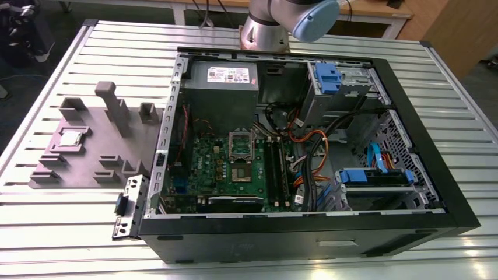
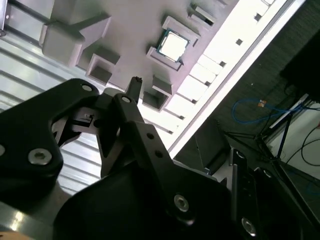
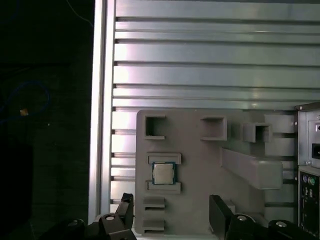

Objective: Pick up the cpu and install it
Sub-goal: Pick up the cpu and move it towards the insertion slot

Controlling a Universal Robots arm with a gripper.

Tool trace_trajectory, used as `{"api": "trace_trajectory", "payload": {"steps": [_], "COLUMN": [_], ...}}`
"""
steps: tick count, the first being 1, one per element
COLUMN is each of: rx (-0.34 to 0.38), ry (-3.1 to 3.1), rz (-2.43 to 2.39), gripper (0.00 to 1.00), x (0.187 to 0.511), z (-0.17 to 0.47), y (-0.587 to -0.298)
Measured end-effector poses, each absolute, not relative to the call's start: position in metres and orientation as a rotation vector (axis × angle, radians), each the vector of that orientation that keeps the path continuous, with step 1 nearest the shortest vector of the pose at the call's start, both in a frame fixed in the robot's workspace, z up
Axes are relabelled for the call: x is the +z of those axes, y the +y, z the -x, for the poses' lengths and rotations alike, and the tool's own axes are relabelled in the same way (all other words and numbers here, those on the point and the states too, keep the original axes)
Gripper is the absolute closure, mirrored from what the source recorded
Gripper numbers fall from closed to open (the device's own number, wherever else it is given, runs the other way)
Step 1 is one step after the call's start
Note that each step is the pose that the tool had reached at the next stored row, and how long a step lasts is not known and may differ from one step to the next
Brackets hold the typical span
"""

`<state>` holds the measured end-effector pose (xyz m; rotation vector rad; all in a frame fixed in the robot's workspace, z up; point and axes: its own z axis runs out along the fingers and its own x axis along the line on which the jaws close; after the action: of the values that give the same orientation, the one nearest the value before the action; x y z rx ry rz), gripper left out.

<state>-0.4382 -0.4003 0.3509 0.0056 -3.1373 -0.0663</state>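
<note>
The cpu [image 3: 163, 173] has a smooth silver-grey metal top with a soft sheen and sits in a matt grey plastic tray [image 1: 86, 169] on the ribbed, brushed-metal desk [image 1: 70, 227]. The fingers [image 3: 126, 210] are matt black, the computer case [image 1: 311, 239] dull black metal.

Silver arm [image 1: 263, 32], black claw [image 3: 171, 207]
Grey metal tube with a pale blue joint cap [image 1: 315, 20]; matte black links carrying silver screws [image 2: 40, 156].

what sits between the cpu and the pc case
In the first wrist view, a stretch of the grey fixture plate and then its long raised bar lie between the cpu and the pc case.
</note>
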Motion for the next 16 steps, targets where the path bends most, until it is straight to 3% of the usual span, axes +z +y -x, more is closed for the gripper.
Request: {"api": "trace_trajectory", "payload": {"steps": [16], "rx": [-0.067], "ry": [-3.126], "rz": [-0.01], "gripper": [0.29], "x": [0.329], "z": [0.442], "y": [-0.406]}}
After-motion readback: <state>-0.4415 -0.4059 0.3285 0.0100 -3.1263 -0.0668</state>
